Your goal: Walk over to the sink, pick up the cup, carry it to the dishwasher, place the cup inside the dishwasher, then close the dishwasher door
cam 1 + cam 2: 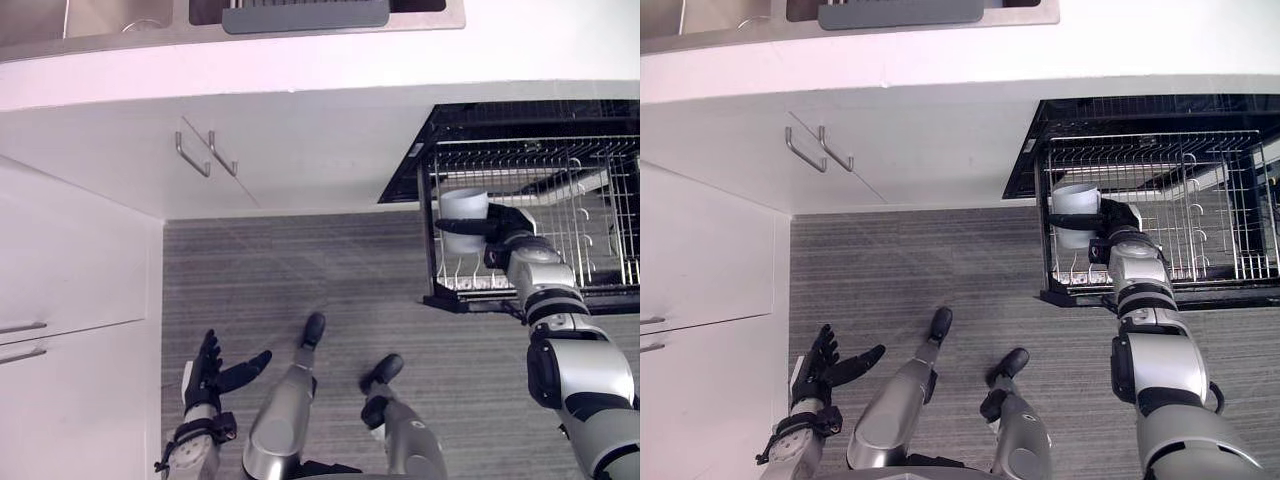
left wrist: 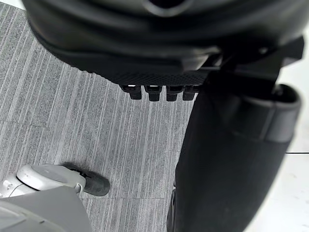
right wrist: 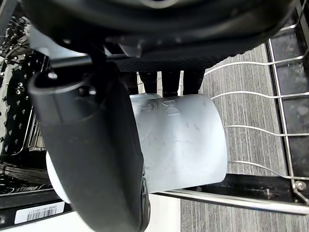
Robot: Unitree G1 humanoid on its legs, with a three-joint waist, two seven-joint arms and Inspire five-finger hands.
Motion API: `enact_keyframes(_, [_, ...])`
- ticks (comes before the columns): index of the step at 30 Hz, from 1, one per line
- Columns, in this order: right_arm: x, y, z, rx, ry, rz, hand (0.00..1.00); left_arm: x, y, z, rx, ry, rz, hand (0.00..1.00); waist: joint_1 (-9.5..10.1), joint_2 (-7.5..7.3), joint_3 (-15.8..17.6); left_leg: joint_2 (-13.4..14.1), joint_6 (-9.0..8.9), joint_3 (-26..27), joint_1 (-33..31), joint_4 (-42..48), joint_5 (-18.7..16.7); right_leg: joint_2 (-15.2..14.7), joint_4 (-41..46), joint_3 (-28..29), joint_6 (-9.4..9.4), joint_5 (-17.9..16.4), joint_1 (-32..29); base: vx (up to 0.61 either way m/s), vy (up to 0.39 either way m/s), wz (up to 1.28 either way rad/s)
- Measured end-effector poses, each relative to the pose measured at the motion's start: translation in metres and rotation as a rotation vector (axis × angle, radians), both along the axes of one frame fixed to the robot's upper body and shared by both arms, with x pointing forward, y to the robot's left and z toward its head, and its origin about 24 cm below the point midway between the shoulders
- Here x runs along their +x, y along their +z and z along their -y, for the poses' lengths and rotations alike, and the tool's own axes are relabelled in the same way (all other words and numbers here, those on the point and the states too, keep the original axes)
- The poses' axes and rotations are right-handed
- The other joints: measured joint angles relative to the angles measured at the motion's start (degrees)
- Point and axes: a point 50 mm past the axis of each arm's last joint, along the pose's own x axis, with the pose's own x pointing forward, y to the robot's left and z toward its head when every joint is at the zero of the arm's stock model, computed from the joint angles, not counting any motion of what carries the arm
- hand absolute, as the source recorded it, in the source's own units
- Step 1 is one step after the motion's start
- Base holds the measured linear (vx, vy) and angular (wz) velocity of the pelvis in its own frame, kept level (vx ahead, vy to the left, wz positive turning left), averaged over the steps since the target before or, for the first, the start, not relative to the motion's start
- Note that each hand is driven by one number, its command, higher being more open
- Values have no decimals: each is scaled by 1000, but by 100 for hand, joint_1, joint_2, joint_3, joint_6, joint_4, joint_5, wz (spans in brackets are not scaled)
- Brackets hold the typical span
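The pale grey cup (image 1: pixel 463 207) is held on its side in my right hand (image 1: pixel 497 232), whose thumb and fingers wrap round its side. It sits at the left end of the pulled-out wire rack (image 1: pixel 560 190) of the open dishwasher (image 1: pixel 520 120). In the right wrist view the cup (image 3: pixel 186 140) lies between the thumb and the fingers, just over the rack's wire edge (image 3: pixel 251 130). My left hand (image 1: pixel 208 375) hangs low at my left side over the floor, fingers straight and spread.
White cabinets with two metal handles (image 1: pixel 207 152) stand under the counter, and the sink (image 1: pixel 110 15) with a dark tray (image 1: pixel 305 14) lies at the top. A white cabinet front (image 1: pixel 70 300) stands close on the left. Grey striped floor (image 1: pixel 330 270) lies between.
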Motion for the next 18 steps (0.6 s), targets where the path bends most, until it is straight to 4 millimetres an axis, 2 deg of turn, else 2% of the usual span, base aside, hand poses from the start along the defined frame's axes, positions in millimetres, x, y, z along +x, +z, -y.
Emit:
enact_keyframes(10, [1, 3, -1, 62, 44, 43, 100, 0, -2, 5, -11, -16, -16, 100, -5, 8, 3, -16, -14, 0, 2, -22, 13, -22, 29, -38, 24, -40, 0, -4, 1, 1])
enact_keyframes(18, [-1, 21, -3, 59, 120, 208, 100, 0, -2, 6, -8, -18, -20, 100, -66, 8, -7, -3, -15, 63, 194, -66, 17, -25, 39, 2, 24, -39, 146, -6, 1, -1])
